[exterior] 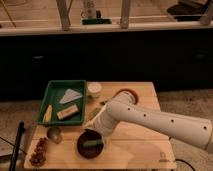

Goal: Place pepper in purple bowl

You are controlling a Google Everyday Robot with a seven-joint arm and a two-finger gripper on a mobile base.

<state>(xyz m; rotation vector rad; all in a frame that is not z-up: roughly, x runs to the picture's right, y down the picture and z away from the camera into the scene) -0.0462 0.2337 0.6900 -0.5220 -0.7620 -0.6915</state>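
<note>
The purple bowl [82, 148] stands near the table's front edge, left of centre. The pepper [91, 144], a small light-green piece, lies inside it. My white arm reaches in from the right and bends down over the bowl. My gripper [98, 135] is at the bowl's far right rim, just above the pepper, mostly hidden by the wrist. I cannot tell whether it touches the pepper.
A green tray [50, 92] at the back left holds a corn cob [47, 114] and pale pieces. Around it are a white cup [94, 89], a red-rimmed dish [127, 93], a small grey cup [54, 133] and reddish food [38, 152]. Another light-green piece [93, 114] lies beside the tray.
</note>
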